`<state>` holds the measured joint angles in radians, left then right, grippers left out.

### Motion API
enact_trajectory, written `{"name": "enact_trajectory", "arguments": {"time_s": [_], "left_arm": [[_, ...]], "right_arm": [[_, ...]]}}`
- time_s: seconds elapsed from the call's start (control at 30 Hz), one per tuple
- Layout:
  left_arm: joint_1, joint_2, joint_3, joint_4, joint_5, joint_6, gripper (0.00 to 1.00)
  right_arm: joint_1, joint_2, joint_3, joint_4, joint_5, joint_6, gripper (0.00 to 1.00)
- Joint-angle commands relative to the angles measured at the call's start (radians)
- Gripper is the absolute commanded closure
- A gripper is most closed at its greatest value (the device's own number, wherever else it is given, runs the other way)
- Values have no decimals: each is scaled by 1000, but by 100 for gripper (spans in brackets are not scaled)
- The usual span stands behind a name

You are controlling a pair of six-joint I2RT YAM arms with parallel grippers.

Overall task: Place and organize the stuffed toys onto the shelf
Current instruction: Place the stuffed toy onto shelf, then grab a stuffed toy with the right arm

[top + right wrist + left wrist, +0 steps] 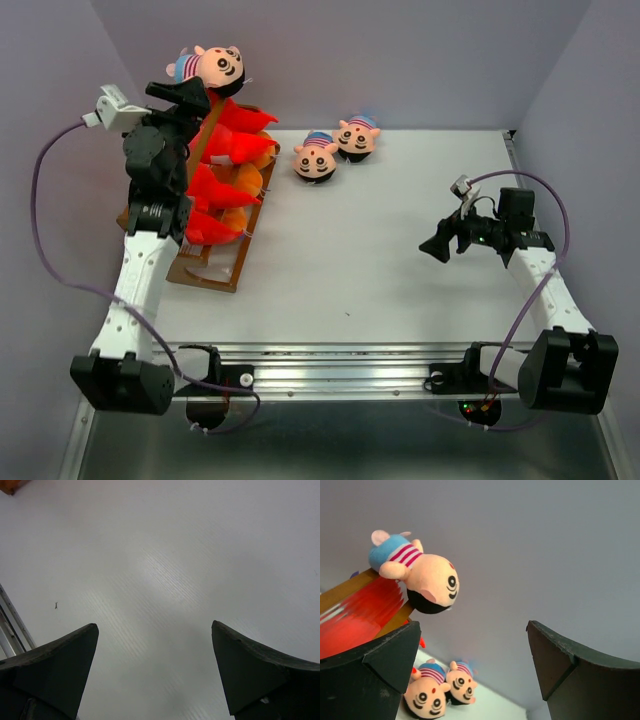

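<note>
Dolls, two of them, lie on the table to the right of the shelf. They touch side by side, well apart from its frame. Their faces are up and their striped shirts point toward the back wall, so each long axis runs head to foot, away from the arms. A third doll rests on the shelf's top edge, above tiers already holding red toys and orange toys. The left gripper hovers just beside that top doll, jaws spread and empty. The right gripper hangs over bare table well right of the shelf, jaws likewise released, holding nothing. The right arm is clearly nearer the pair and, pointing shelfward, looks better placed.
</note>
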<state>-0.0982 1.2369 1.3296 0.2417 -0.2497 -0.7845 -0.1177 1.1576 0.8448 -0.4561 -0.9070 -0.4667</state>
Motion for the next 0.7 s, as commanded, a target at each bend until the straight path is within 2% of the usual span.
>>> {"name": "enact_trajectory", "arguments": {"time_s": [0.0,0.03,0.13,0.33,0.47,0.67], "left_arm": [[3,-173,-140,122,223,298,1],[3,-201,-164,88,301,329,1],[3,-298,-240,-5,419,418,1],[3,-497,-385,-137,549,511,1],[3,-608,-460,-159,633,527,1],[3,-738,-533,-179,725,496,1]], "right_arm": [[-7,-21,-12,22,-64,-7,0],[-7,-18,-15,19,-78,-15,0],[-7,2,-4,-28,-144,-50,0],[-7,102,126,-118,-244,-75,0],[71,218,229,-173,-190,-58,0],[236,370,375,-72,5,97,0]]}}
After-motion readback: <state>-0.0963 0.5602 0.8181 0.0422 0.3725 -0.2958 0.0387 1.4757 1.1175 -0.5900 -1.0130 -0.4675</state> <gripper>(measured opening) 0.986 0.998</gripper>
